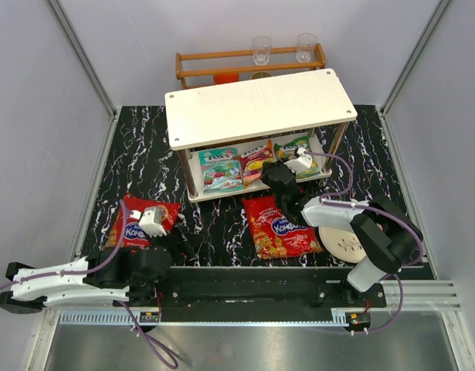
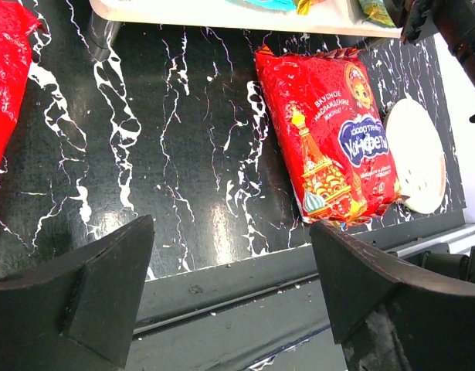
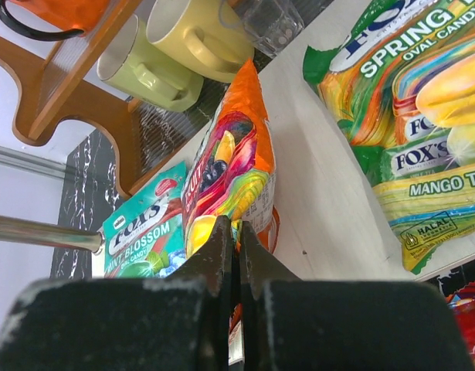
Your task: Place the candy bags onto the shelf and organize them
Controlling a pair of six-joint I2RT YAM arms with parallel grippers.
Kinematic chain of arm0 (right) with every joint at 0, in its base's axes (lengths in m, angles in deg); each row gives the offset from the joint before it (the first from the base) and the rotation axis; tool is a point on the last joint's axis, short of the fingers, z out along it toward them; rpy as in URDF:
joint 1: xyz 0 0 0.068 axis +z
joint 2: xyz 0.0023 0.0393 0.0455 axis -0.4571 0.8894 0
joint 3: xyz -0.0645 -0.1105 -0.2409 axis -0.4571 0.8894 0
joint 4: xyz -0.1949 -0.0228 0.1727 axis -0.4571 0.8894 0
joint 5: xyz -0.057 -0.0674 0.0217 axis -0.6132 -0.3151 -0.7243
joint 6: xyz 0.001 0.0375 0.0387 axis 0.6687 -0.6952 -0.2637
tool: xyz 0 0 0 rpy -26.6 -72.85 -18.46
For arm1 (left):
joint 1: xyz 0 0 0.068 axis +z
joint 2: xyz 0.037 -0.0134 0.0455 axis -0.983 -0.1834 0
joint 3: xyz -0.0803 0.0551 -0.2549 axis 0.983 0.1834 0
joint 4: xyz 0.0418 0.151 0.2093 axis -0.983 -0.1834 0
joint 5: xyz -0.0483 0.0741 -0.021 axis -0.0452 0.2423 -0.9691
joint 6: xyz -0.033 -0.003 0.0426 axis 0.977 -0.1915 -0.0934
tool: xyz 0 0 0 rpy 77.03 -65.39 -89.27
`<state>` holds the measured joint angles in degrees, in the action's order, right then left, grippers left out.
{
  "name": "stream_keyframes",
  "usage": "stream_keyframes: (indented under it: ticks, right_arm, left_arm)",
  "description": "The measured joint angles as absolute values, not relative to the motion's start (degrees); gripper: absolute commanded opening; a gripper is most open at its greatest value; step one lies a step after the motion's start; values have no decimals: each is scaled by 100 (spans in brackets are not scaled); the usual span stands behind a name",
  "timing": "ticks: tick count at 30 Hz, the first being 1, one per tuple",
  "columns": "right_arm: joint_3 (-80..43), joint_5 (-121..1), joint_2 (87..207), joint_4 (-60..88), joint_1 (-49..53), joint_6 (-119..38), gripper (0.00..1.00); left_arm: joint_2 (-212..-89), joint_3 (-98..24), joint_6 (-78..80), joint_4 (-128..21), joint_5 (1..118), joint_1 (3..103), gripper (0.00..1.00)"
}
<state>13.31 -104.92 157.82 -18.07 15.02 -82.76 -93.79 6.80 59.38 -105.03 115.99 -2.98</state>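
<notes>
Shelf (image 1: 260, 104) stands behind two big packets on the bench (image 1: 214, 224): centre red bag (image 1: 282, 226) before it, left red bag (image 1: 129, 212) front-left, near my spread left jaws. On its lower tier, right jaws pinch red-orange bag (image 3: 233, 147) upright; releasing may topple it.

The right gripper (image 3: 235, 232) is pinching the lower edge of the red-orange bag (image 3: 233, 147) on the shelf (image 3: 330, 201); the teal bag (image 3: 144, 232) is lying at nine o'clock, the green-yellow bag (image 3: 407, 116) at two o'clock.
</notes>
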Motion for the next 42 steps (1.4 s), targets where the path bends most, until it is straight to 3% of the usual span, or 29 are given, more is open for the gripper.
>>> stream_keyframes:
  ticks: [7, 10, 11, 12, 15, 20, 26, 28, 32, 33, 35, 36, 37, 42]
  right_arm:
    - [1331, -10392, 15867, -1715, 1460, -8525, 0]
    - [1331, -10366, 15887, -1706, 1428, -8558, 15]
    - [1331, -10333, 15887, -1713, 1412, -8558, 22]
    - [1331, -10315, 15887, -1724, 1399, -8565, 40]
    - [1355, -10173, 15887, -1791, 1314, -8506, 57]
    - [1525, -10029, 15738, -1837, 1176, -8318, 69]
    - [1704, -9935, 14991, -1717, 1156, -8062, 72]
    - [1807, -9926, 14722, -1695, 1154, -8003, 71]
    - [2220, -9861, 14271, -1844, 1152, -7861, 56]
    - [2316, -9813, 14202, -1883, 1150, -7804, 39]
    - [2478, -9721, 14134, -1986, 1148, -7651, 22]
    - [2509, -9646, 14138, -2049, 1141, -7570, 6]
    - [2537, -9585, 14153, -2152, 1141, -7500, 0]
    - [2509, -9133, 14575, -2965, 1137, -7273, 0]
  left_arm:
    - [-9207, 678, 5997, -10669, 11617, -298, 84]
    - [-9106, 676, 6013, -10722, 11628, -298, 85]
    - [-9073, 676, 6019, -10746, 11632, -295, 85]
    - [-9056, 674, 6024, -10766, 11634, -295, 84]
    - [-9019, 674, 6043, -10836, 11641, -295, 85]
    - [-9019, 674, 6098, -10873, 11643, -298, 85]
    - [-9036, 674, 6148, -10871, 11643, -298, 85]
    - [-9036, 674, 6161, -10873, 11643, -298, 85]
    - [-9036, 674, 6170, -10871, 11643, -298, 85]
    - [-9036, 674, 6170, -10873, 11643, -298, 85]
    - [-9036, 674, 6170, -10871, 11643, -295, 85]
    - [-9036, 674, 6170, -10871, 11643, -298, 85]
    - [-9036, 674, 6170, -10871, 11645, -295, 85]
    - [-9036, 674, 6170, -10864, 11645, -298, 85]
